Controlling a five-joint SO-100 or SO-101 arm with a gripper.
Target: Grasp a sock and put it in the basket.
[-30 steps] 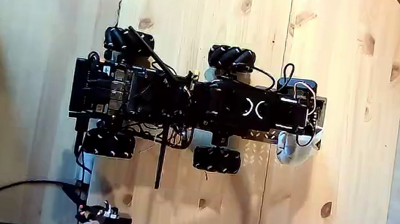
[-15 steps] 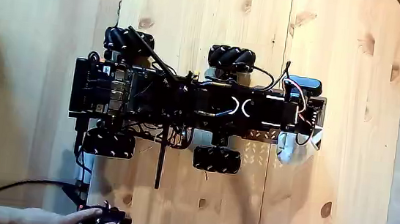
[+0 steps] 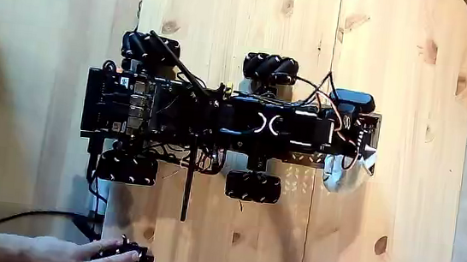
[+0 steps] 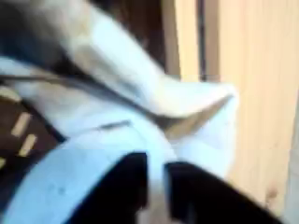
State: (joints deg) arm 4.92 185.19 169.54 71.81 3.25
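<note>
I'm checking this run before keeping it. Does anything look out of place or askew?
The sock looks odd: in the fixed view it lies bunched at the right end of the wheeled robot, spilling past the edge of the basket onto the wooden table. The wrist view is blurred, with crumpled sock fabric close up. A hand rests on a controller at the bottom.

We see a pale pine surface [image 3: 252, 30] of knotty boards, with a seam running top to bottom in the fixed view. Directly on it stands the wheeled robot base [image 3: 217, 125], on its black wheels, up and right of the person's hand [image 3: 76, 253]. A black cable [image 3: 10, 217] lies on the wood just above that hand, and a small black controller [image 3: 131, 259] rests at its fingertips.
</note>
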